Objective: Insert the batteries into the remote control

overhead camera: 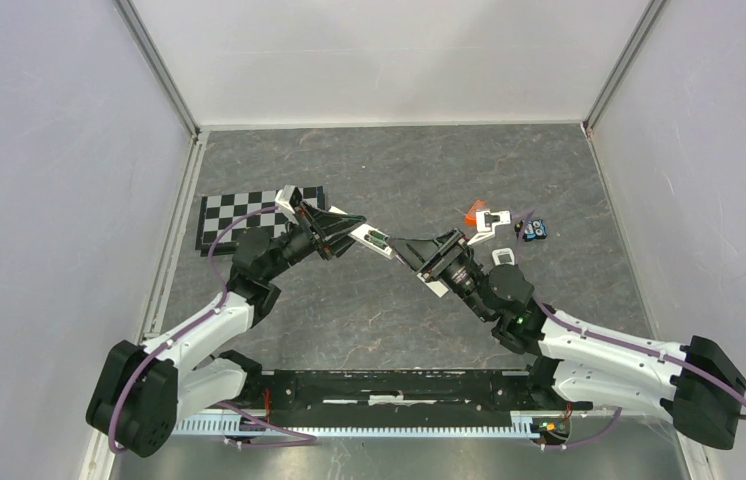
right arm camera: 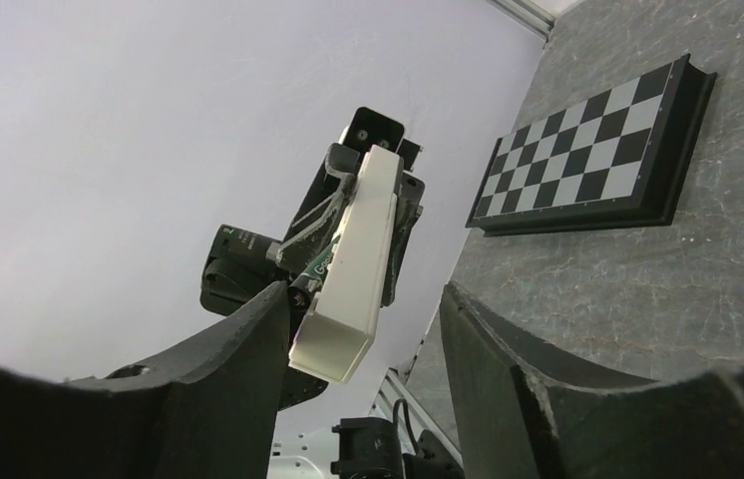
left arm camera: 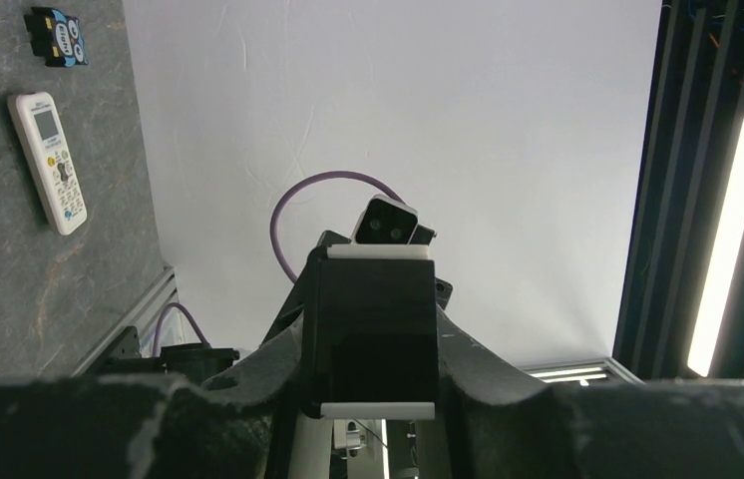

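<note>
My left gripper [overhead camera: 334, 232] is shut on the remote control [overhead camera: 364, 238] and holds it up above the table, pointing right. In the left wrist view the remote control [left arm camera: 373, 299] shows as a dark block with white edges between the fingers. In the right wrist view the remote control [right arm camera: 353, 269] is a pale bar. A dark battery [right arm camera: 318, 267] with green print lies along its left side. My right gripper [right arm camera: 358, 339] is open and straddles the remote's near end. Its left finger [right arm camera: 248, 339] is close to the battery's tip. From above, the battery [overhead camera: 377, 240] shows green just ahead of the right gripper [overhead camera: 401, 247].
A checkerboard [overhead camera: 249, 215] lies at the table's left. At the right lie a white handset [overhead camera: 504, 258], a small blue and black item [overhead camera: 536, 231], an orange piece [overhead camera: 472, 213] and a white part [overhead camera: 494, 222]. White walls enclose the table on three sides.
</note>
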Action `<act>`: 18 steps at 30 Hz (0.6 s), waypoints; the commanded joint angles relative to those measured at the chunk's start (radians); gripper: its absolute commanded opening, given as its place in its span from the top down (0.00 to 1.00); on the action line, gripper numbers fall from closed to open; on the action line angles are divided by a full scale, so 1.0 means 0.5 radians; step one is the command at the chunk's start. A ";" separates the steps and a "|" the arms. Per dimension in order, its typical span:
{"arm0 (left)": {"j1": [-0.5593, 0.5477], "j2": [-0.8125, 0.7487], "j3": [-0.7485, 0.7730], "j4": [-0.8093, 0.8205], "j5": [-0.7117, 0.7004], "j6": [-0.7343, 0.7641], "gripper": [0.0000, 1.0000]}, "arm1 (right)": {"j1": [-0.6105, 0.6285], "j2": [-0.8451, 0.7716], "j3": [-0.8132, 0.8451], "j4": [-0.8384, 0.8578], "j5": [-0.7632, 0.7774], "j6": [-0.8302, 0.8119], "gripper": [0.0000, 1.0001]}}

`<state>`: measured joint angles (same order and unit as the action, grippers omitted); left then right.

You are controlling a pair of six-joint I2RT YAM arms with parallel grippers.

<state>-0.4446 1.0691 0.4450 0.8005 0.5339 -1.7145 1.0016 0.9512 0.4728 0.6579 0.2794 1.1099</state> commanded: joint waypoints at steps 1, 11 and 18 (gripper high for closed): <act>-0.005 -0.062 0.080 0.109 0.040 0.045 0.98 | 0.003 -0.048 0.036 -0.079 0.073 -0.001 0.34; -0.006 -0.048 0.067 0.083 0.031 0.073 0.98 | 0.003 -0.112 -0.054 0.122 0.082 -0.040 0.10; -0.006 -0.055 0.067 0.081 0.039 0.082 0.98 | 0.002 -0.017 0.017 0.106 0.061 -0.022 0.18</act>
<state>-0.4450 1.0630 0.4450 0.8013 0.5339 -1.7107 1.0012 0.9218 0.4557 0.6777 0.3000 1.1023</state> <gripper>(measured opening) 0.361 0.853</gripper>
